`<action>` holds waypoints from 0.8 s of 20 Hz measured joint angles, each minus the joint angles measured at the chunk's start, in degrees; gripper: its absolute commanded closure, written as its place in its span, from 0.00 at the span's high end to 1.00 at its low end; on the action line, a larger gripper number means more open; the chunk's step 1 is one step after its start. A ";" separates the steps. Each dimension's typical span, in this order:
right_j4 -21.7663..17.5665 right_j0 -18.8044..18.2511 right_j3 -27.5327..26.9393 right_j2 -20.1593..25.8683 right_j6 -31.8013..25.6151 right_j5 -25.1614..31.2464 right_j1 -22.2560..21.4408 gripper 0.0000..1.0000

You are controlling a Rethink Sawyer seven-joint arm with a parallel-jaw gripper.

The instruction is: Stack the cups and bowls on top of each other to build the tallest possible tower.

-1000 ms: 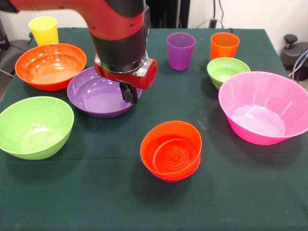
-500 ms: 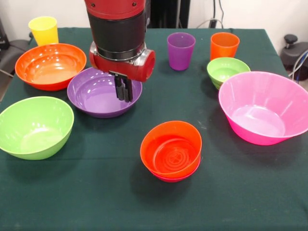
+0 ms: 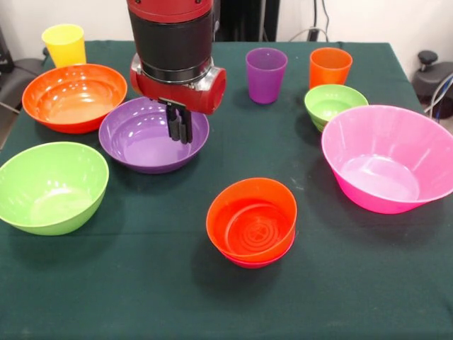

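My gripper (image 3: 179, 132) hangs over the right inner side of the purple bowl (image 3: 145, 142), its black fingers close together and holding nothing. The tower (image 3: 252, 221) stands at front centre: a small orange bowl nested in a small red-magenta bowl. Large orange bowl (image 3: 73, 95) and lime green bowl (image 3: 51, 185) lie to the left. The huge pink bowl (image 3: 389, 157) is on the right with the small green bowl (image 3: 334, 104) behind it. The yellow cup (image 3: 64, 44), purple cup (image 3: 265, 74) and orange cup (image 3: 330, 67) stand along the far side.
All things rest on a dark green tablecloth (image 3: 141, 283). A dark chair or stand (image 3: 432, 74) sits off the table's right edge.
The arm has swung from a tilted pose to upright and the gripper has moved slightly left over the purple bowl's inner right side. No bowls or cups moved.
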 measured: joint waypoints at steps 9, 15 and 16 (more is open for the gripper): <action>0.00 0.20 1.09 -1.08 0.00 -1.54 0.00 0.00; 0.01 0.55 2.16 -1.92 0.00 -2.50 -0.01 0.00; 0.01 0.67 2.39 -2.02 0.00 -2.66 -0.01 0.00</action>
